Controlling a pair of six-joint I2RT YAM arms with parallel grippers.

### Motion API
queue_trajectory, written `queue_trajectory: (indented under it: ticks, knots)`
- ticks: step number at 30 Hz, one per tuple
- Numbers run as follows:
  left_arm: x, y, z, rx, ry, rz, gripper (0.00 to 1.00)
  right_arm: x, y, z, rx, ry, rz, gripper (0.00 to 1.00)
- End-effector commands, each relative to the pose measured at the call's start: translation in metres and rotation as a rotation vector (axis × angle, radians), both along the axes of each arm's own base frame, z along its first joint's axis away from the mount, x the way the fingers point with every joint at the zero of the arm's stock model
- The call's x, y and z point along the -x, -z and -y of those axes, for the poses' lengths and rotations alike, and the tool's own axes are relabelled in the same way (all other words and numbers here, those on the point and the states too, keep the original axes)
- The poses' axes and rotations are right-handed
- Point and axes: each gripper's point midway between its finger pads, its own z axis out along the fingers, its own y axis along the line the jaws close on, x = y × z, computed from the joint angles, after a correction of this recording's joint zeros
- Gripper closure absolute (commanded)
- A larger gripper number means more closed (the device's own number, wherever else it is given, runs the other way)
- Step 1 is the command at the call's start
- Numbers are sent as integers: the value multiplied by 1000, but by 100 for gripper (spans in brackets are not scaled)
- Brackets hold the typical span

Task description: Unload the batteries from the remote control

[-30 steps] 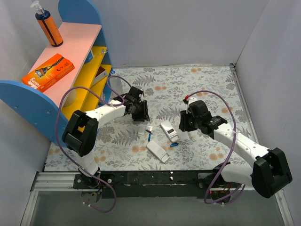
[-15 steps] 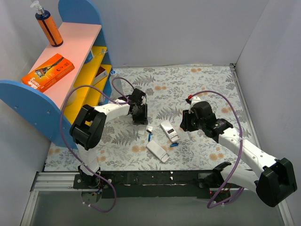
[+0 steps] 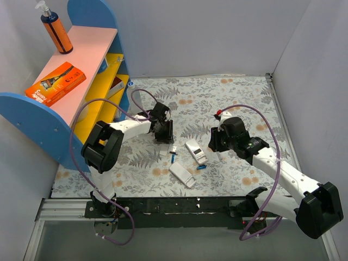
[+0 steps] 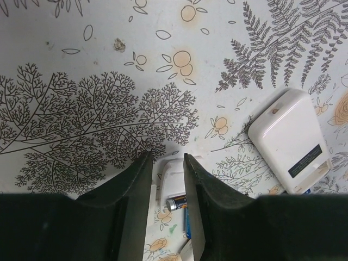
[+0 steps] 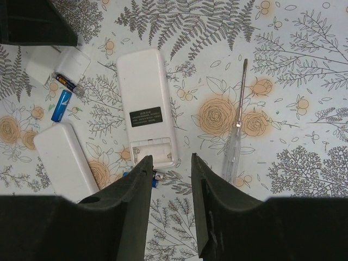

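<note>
A white remote lies back up with its battery bay uncovered and showing no cells. One blue battery lies left of it, also in the right wrist view. A darker battery rests at a white cover piece; in the left wrist view this battery shows between my fingers. Another blue battery lies below the remote, half hidden by a finger in the right wrist view. My left gripper is open and empty above the cover piece. My right gripper is open and empty to the right of the remote.
A second white remote lies near the front. A clear-handled screwdriver lies right of the first remote. A blue and yellow shelf with an orange box and a bottle stands at the left.
My left gripper has shifted a little nearer the cover pieces and its arm has swung. My right arm's elbow has moved right; its gripper stays to the right of the remote.
</note>
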Motion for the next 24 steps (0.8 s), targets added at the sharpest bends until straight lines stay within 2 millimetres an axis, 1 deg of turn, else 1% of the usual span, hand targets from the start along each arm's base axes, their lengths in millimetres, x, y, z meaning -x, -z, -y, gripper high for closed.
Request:
queue_trajectory:
  ticks: [1,5,9,14,17,21,24]
  knots:
    - [-2,-9,3,6,34,33,71,0,0,-1,-1,-17,13,60]
    - [1,-3,1,-10,33,27,72,1,0,-1,-4,-15,14,59]
    - [3,2,2,-23,44,20,74,2,2,-1,-4,-14,7,59]
    - [9,13,1,-48,56,2,80,3,0,0,-3,-14,11,59]
    - [11,15,0,-72,57,7,80,3,1,3,5,-5,14,59]
    - [14,18,-3,-100,59,7,80,4,3,2,1,-9,8,59]
    - [17,16,-4,-105,62,11,80,4,4,2,2,-11,5,59]
